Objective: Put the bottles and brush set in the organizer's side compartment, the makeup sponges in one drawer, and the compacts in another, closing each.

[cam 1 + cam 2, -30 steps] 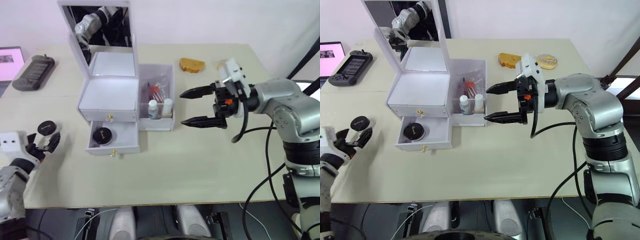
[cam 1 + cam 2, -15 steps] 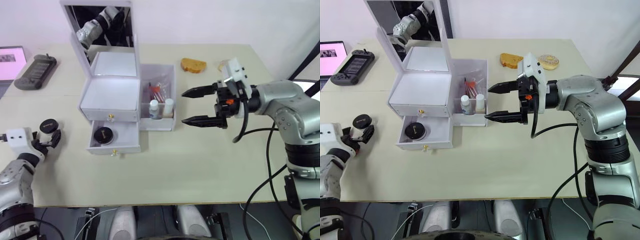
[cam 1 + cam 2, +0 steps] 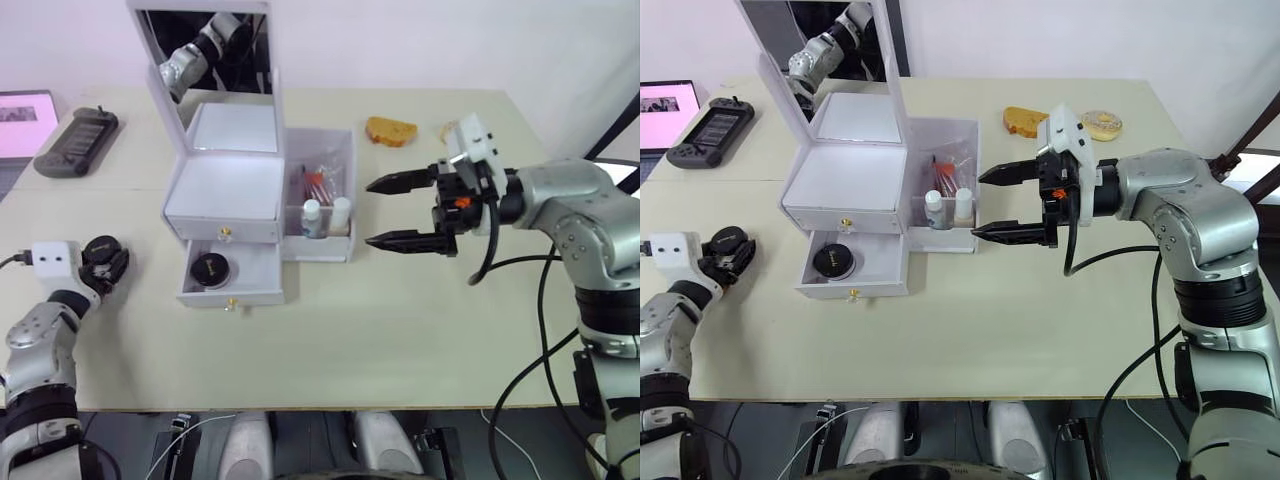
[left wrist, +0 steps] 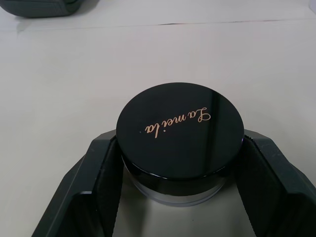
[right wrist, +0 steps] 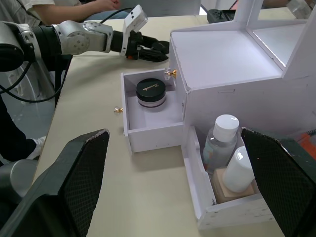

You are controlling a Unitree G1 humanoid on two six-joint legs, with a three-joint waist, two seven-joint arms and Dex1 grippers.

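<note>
- Looking down from the head camera, the white organizer [image 3: 225, 195] stands on the table [image 3: 400, 320] with its mirror lid raised and its lower drawer [image 3: 228, 274] pulled out, one black compact [image 3: 208, 268] lying inside it.
- Off to the robot's left, the left gripper [image 3: 103, 262] sits low on the table, fingers closed around a second black compact [image 3: 99, 249], well apart from the drawer.
- Over on the right, the right gripper [image 3: 392, 212] hovers just beside the organizer's side compartment [image 3: 322, 200], fingers spread wide and holding nothing; two bottles [image 3: 324, 215] and the brush set [image 3: 314, 183] sit in that compartment.
- Left wrist view: the compact's lid [image 4: 180, 129], gold lettering on top, sits squarely between the two black fingers [image 4: 94, 182], which press its sides.
- Right wrist view: wide-spread fingers [image 5: 84, 173] frame the open drawer [image 5: 150, 116] with its compact [image 5: 151, 92]; the bottles [image 5: 229, 153] stand close by, and the left gripper [image 5: 148, 48] shows beyond the drawer.
</note>
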